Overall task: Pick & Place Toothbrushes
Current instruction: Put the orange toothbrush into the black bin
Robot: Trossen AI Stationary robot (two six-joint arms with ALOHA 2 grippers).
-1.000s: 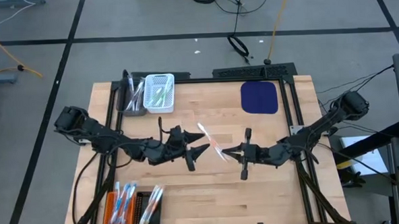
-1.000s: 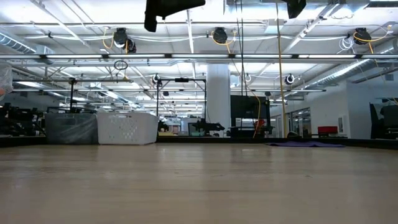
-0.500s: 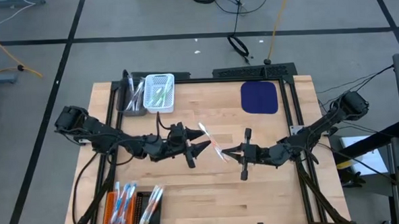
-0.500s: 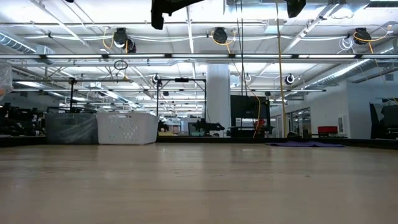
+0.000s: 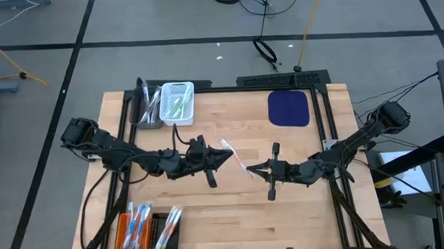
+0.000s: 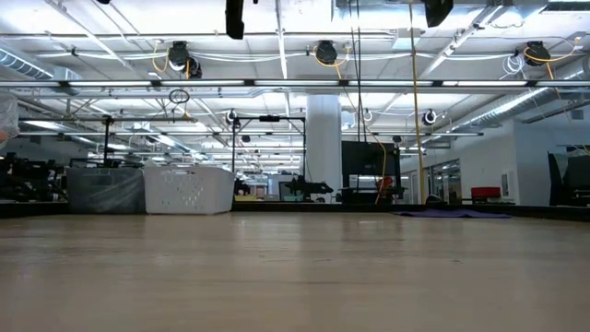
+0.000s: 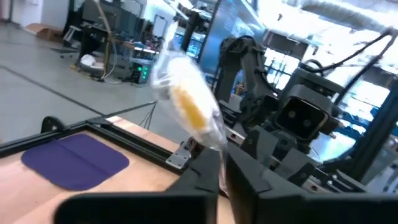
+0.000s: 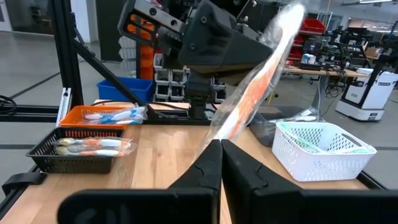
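Note:
One toothbrush (image 5: 235, 155), orange-handled and sealed in a clear wrapper, hangs in the air over the middle of the table, slanting between my two grippers. My left gripper (image 5: 225, 159) is shut on it from the left, my right gripper (image 5: 249, 170) from the right. The left wrist view shows the toothbrush (image 7: 186, 106) rising from that arm's fingers; in the right wrist view the toothbrush (image 8: 249, 106) rises from the right arm's fingers. More toothbrushes lie in the orange basket (image 5: 133, 230), the black basket (image 5: 166, 230) and the white basket (image 5: 177, 102). My left gripper pinches the toothbrush's wrapper (image 7: 214, 146) between its two fingers, near its far end, coming level from the table's left. The toothbrush is lifted clear of the table. My right gripper pinches the toothbrush's near end (image 8: 217, 134) between its fingertips, coming level from the table's right. The rest of the toothbrush slants away from the fingers, clear of the table.
A grey basket (image 5: 148, 113) stands beside the white one at the far left. A dark blue mat (image 5: 289, 108) lies at the far right. The orange and black baskets stand at the near left edge. Bare wood lies under and in front of the grippers.
My left gripper has shut on the toothbrush. My right gripper has kept still with the toothbrush, which has stayed in place.

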